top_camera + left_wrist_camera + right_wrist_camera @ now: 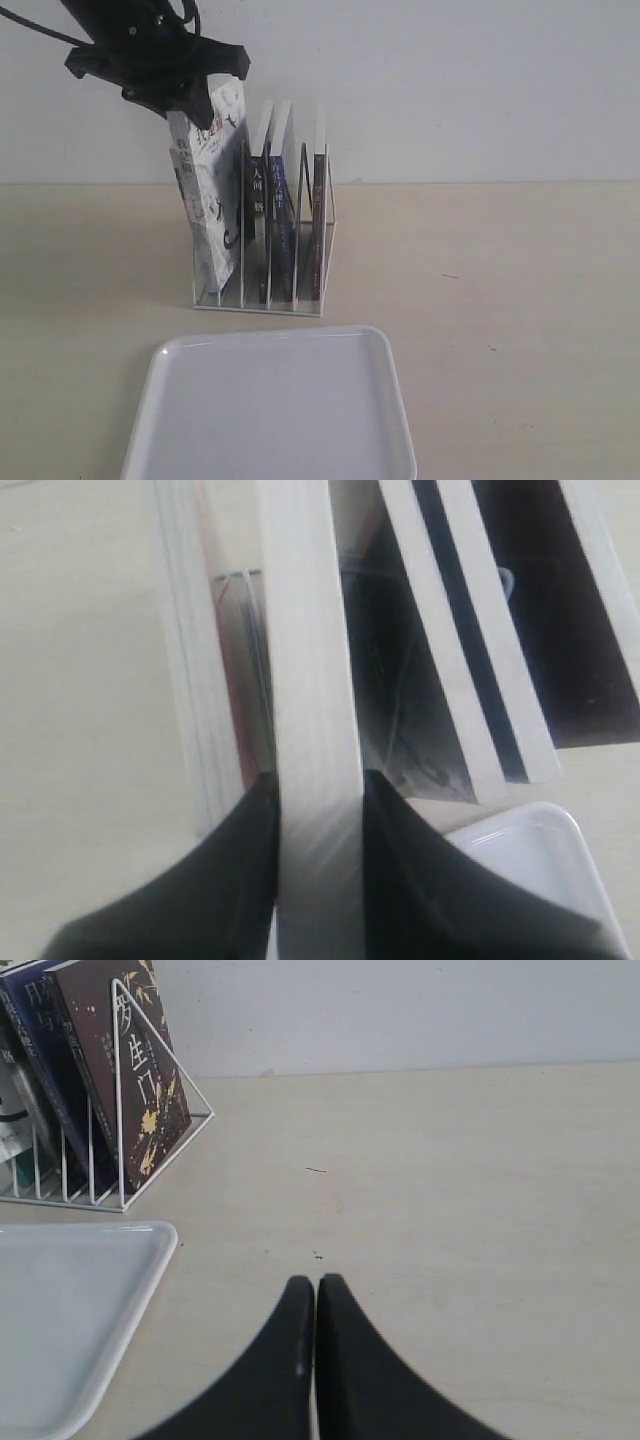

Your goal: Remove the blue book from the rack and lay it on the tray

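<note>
Both jaws of my left gripper (318, 790) pinched a pale book (212, 150), not the blue book (283, 205) | figured I should release, re-aim past the black-spined book (257, 195)

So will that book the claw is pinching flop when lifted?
Probably not: the book looks thick between the fingers of the left gripper, so it should stay fairly stiff. It may be heavyish for its size, and gripped at its top edge it could swing.
</note>
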